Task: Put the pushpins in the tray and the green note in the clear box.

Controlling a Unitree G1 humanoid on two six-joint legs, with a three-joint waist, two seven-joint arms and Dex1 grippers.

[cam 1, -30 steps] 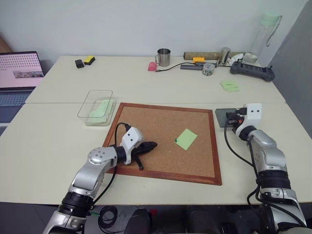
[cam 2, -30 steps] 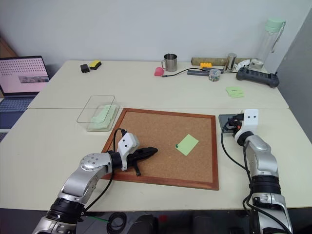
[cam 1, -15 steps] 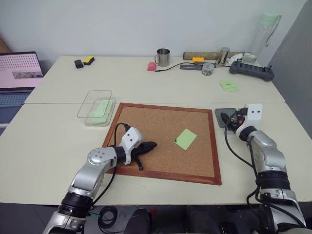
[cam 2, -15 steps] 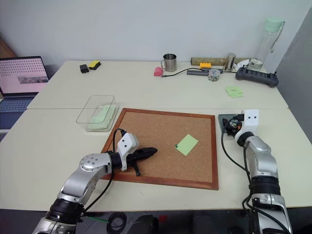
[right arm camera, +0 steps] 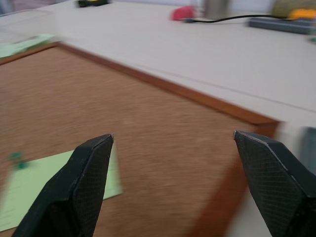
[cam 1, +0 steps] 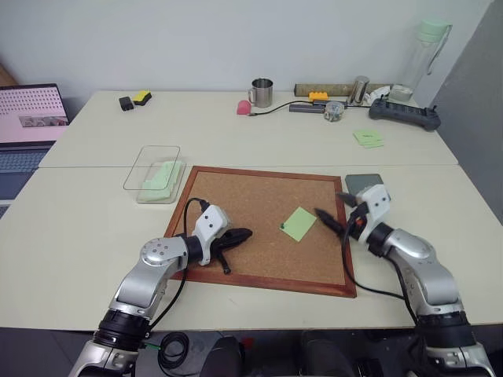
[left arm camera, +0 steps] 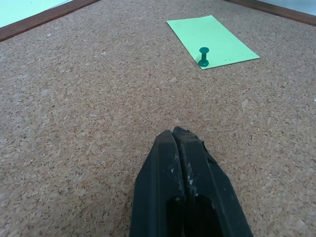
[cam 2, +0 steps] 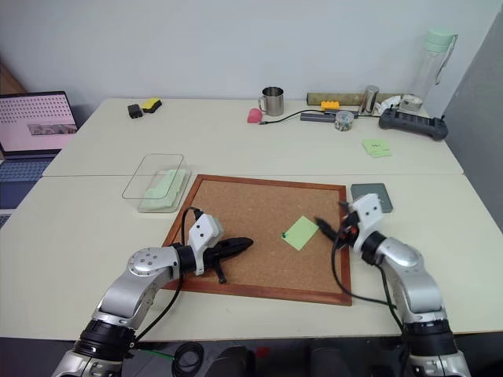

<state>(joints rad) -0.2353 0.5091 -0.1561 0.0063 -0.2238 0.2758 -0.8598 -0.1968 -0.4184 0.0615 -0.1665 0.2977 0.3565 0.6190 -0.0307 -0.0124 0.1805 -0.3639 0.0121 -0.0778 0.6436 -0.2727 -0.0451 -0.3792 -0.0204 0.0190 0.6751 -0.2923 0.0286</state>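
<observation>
The green note (cam 1: 299,224) lies right of centre in the left eye view, on the corkboard (cam 1: 236,204), with a dark green pushpin (cam 1: 282,227) standing in its left corner; the left wrist view shows that pin (left arm camera: 203,57) upright. The right gripper (cam 1: 333,221), fingers spread wide, hangs over the board's right edge, just beside the note. The grey tray (cam 1: 365,182) sits beyond that edge on bare table. The clear box (cam 1: 153,173) rests off the board's upper left corner. The left gripper (cam 1: 240,234), fingers pressed together, sits low over open cork at lower left.
</observation>
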